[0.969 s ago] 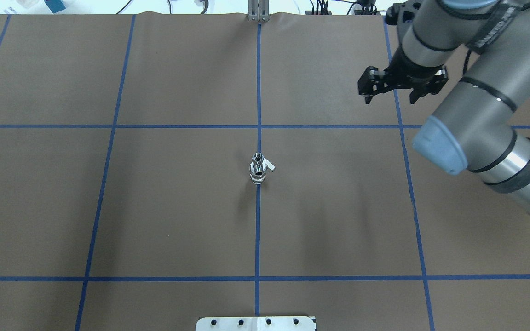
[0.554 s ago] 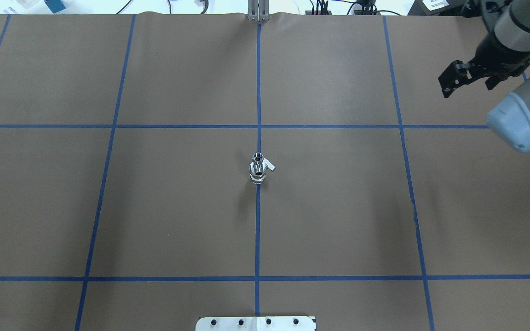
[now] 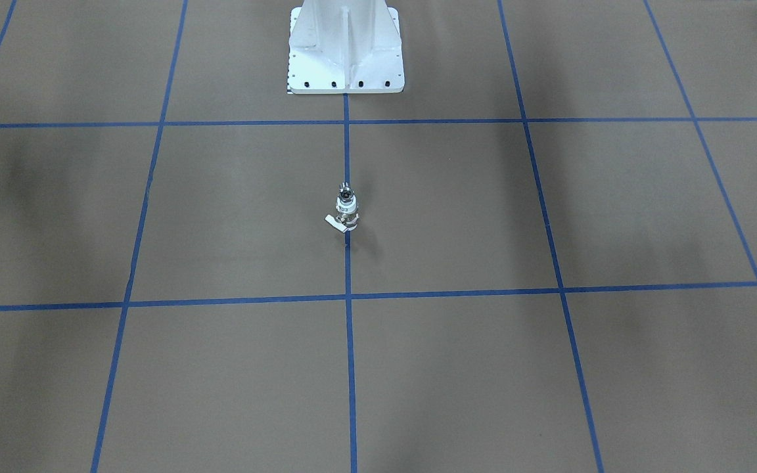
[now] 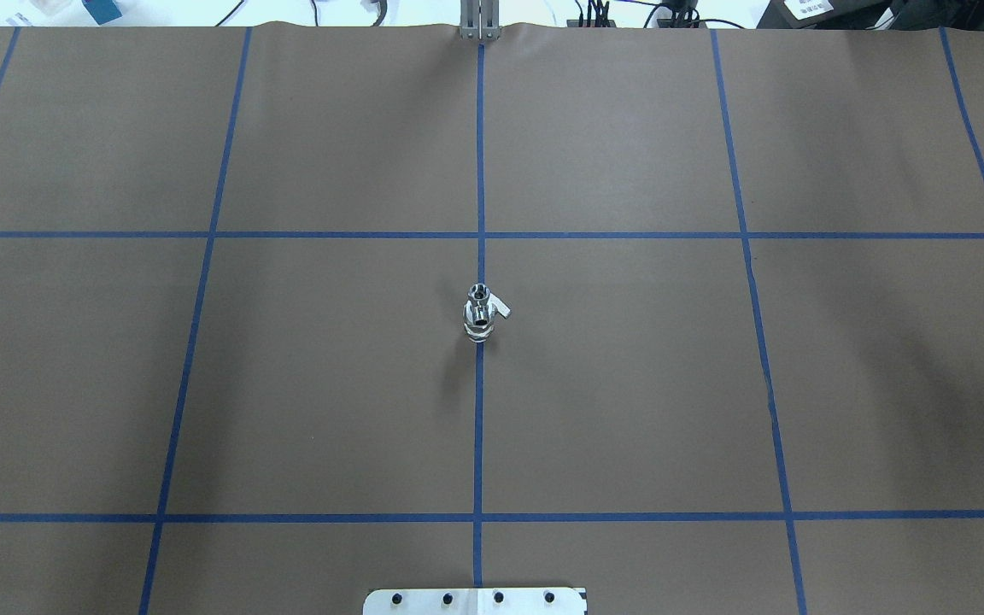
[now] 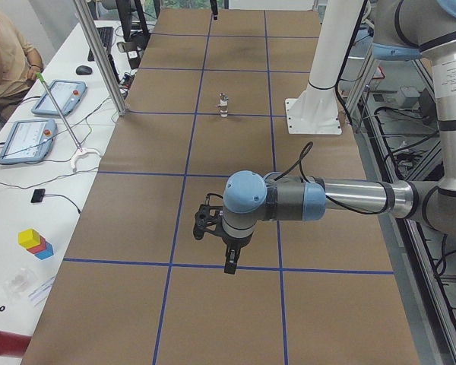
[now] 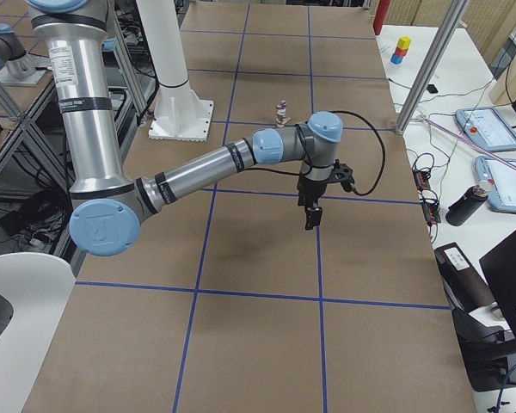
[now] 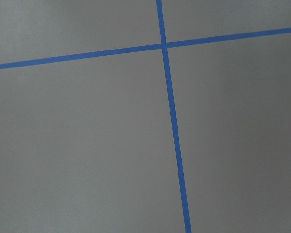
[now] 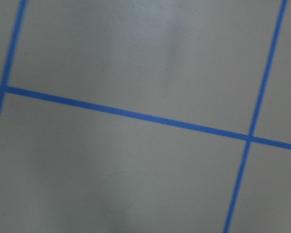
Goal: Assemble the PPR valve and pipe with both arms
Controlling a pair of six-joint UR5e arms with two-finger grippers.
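Left pincer (image 5: 231,258), right pincer (image 6: 318,202) clear only in side views, both empty, the right open, whether the left is open or shut unreadable; PPR valve (image 4: 478,318) upright overhead.

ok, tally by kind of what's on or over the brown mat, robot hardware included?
White-ended PPR valve with a flat side lever, standing upright: 1
Short shiny silver-metal pipe fitting, on top of the valve: 1
Black two-finger grippers: 2, the left gripper and the right gripper
White bolted pedestal: 1
Total: 5
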